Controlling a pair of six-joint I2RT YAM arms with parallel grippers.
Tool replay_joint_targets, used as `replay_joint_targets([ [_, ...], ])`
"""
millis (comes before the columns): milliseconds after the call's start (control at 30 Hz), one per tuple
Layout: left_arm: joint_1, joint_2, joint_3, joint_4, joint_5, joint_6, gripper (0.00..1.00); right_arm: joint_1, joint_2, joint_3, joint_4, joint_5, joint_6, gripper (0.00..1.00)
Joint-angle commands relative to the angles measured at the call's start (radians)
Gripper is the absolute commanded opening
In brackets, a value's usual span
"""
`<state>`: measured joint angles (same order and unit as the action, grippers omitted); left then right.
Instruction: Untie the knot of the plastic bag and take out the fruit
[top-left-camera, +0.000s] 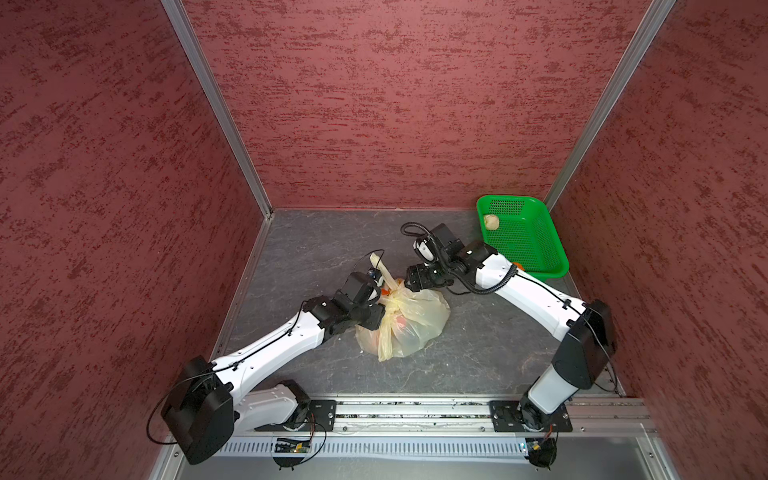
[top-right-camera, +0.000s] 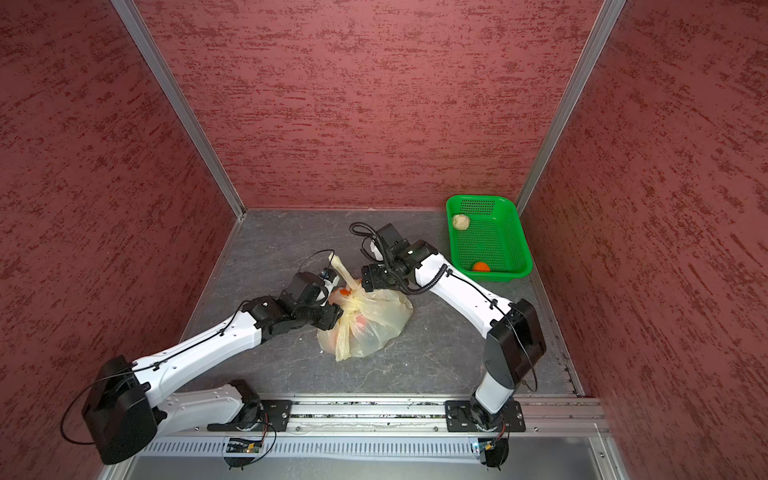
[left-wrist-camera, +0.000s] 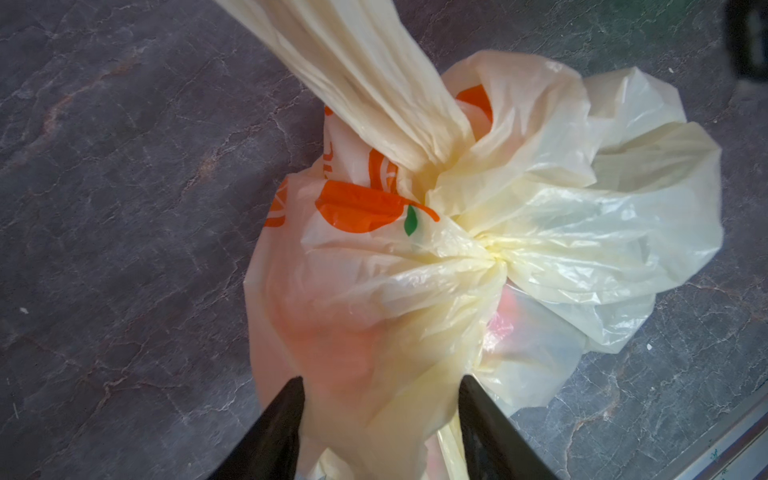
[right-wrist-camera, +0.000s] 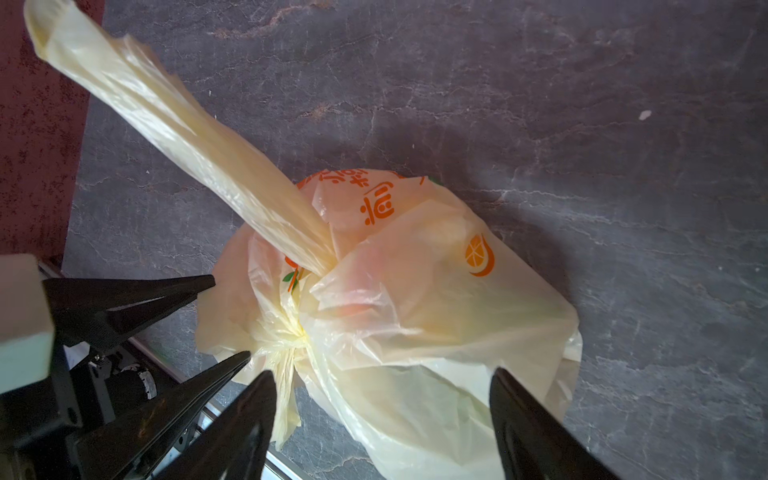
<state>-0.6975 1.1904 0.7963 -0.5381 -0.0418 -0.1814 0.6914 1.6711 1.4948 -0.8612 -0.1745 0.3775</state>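
The bag (top-left-camera: 419, 320) lay near the middle of the tabletop (top-left-camera: 311, 249), closed, with the knot (right-wrist-camera: 298, 332) tied on its upper side. From the knot one handle loop (top-left-camera: 380, 268) stuck up and out toward 11 o'clock. A second loop (top-left-camera: 385, 345) drooped over the bag's front toward 6 o'clock. Orange printed marks (left-wrist-camera: 357, 208) showed beside the knot, and a reddish fruit (top-right-camera: 360, 322) glowed through the plastic.

The left gripper (left-wrist-camera: 382, 386) sat at the bag's 9 o'clock side. Its fingers (left-wrist-camera: 278, 428) stood partway apart, with a bulge of the bag filling the gap and touching both. Whether they were squeezing it could not be told. In the right wrist view their tips lay against the bag just beside the knot.

The right gripper (right-wrist-camera: 382, 382) hung over the bag's 12 o'clock edge, pointing down. Its fingers (right-wrist-camera: 532, 436) were spread wide above the plastic, gripping nothing.

A green basket (top-left-camera: 507, 198) stood in the far right corner, at about 2 o'clock from the bag and well apart from it. In it lay a cream piece (top-left-camera: 491, 221) at the far end and an orange (top-right-camera: 481, 266) at the near end. In a top view the right arm (top-left-camera: 532, 291) partly hid the orange.
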Motion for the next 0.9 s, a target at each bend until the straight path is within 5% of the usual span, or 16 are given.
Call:
replay_joint_targets([
  [0, -0.004, 0.018, -0.017, 0.015, 0.013, 0.011, 0.57, 0.024, 0.026, 0.022, 0.017, -0.008, 0.000, 0.82],
  [400, -0.006, 0.010, -0.044, 0.088, -0.024, 0.022, 0.03, 0.079, 0.124, 0.052, 0.037, 0.010, 0.004, 0.76],
  [500, -0.005, -0.006, -0.049, 0.097, -0.023, 0.021, 0.00, 0.083, 0.135, 0.051, 0.052, 0.006, 0.013, 0.63],
  [600, -0.005, -0.033, -0.063, 0.112, -0.022, 0.010, 0.00, 0.083, 0.139, 0.045, 0.059, 0.012, 0.023, 0.32],
  [733, 0.007, -0.065, -0.069, 0.114, -0.018, -0.002, 0.00, 0.081, 0.113, 0.032, 0.042, 0.059, 0.029, 0.06],
  [867, 0.039, -0.105, -0.076, 0.122, 0.001, -0.016, 0.00, 0.042, 0.030, -0.042, 0.038, 0.103, 0.060, 0.00],
])
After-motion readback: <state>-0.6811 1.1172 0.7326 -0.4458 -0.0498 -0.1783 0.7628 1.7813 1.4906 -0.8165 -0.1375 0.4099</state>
